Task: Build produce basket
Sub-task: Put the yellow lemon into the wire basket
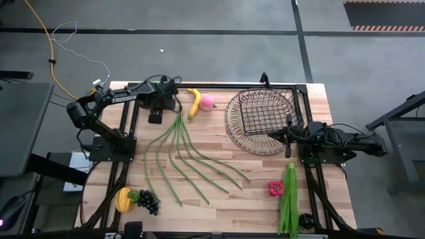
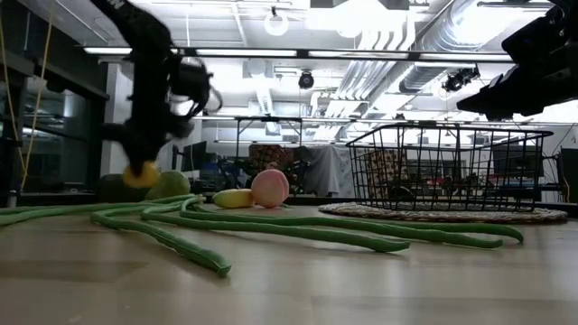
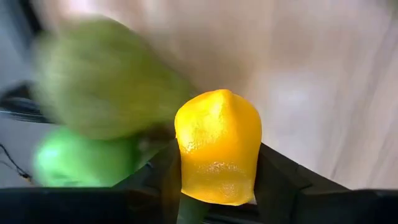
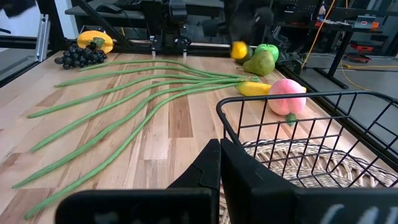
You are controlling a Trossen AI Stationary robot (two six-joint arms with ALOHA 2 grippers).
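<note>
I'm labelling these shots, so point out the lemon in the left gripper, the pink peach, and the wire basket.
lemon [image 3: 217, 146], left wrist view, middle of its yellow skin.
pink peach [image 2: 270, 188], low view, centre of its rounded side.
wire basket [image 1: 249, 101], high view, dark wire rim near its back left corner.

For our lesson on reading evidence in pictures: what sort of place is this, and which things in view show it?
Probably a robotics lab or workshop. Two robot arms are mounted on a wooden table spread with toy produce, exposed ducts and strip lights run overhead, and a yellow cable trails across the grey floor.
</note>
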